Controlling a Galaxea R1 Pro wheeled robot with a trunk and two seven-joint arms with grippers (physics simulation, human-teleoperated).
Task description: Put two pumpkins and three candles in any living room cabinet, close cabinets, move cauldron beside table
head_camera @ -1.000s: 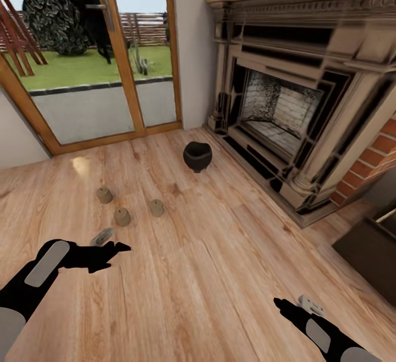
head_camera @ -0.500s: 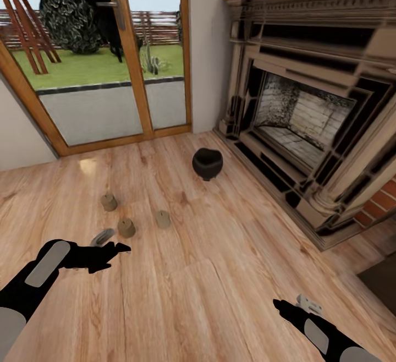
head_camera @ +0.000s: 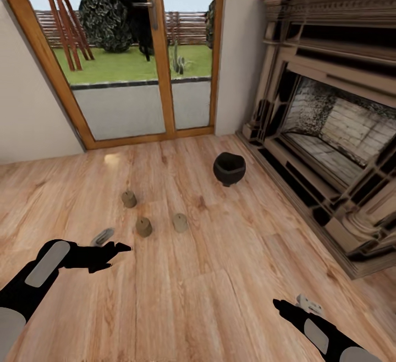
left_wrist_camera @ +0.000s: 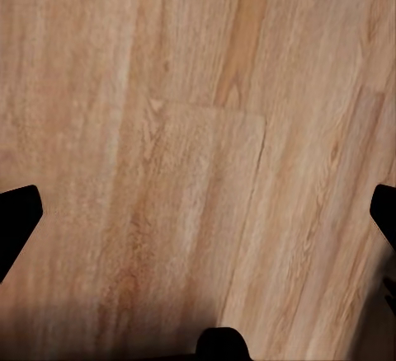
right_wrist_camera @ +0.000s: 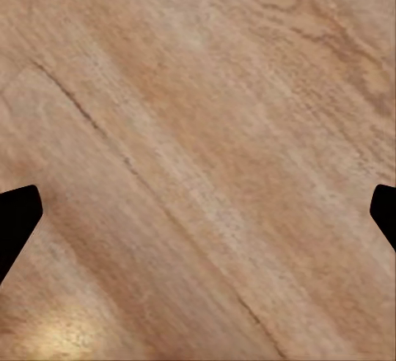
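Wide stretch of bare wood floor (head_camera: pixel 220 285) between both arms and the objects ahead. Bounded at the far side by a glazed door (head_camera: pixel 137 59) in a wood frame, at the right by a fireplace (head_camera: pixel 335 131) with a raised hearth edge running diagonally.

Three candles standing upright on the floor, loosely grouped, apart from one another: far candle (head_camera: pixel 129 199), near candle (head_camera: pixel 144 226), right-hand candle (head_camera: pixel 180 223). Short, stubby, beige-tan; wicks too small to resolve. Cauldron (head_camera: pixel 229 169) standing on the floor well right of the candles, near the hearth edge: round, black, bulging belly, wide open mouth; feet hard to make out.

Left gripper (head_camera: pixel 113 252) held above the floor, just short of the near candle, holding nothing; fingers (left_wrist_camera: pixel 18 217) spread wide at opposite frame edges in the left wrist view, floor between. Right gripper (head_camera: pixel 283 306) low at the right, arm cut off by the frame; fingers (right_wrist_camera: pixel 18 213) likewise spread wide over bare floor.
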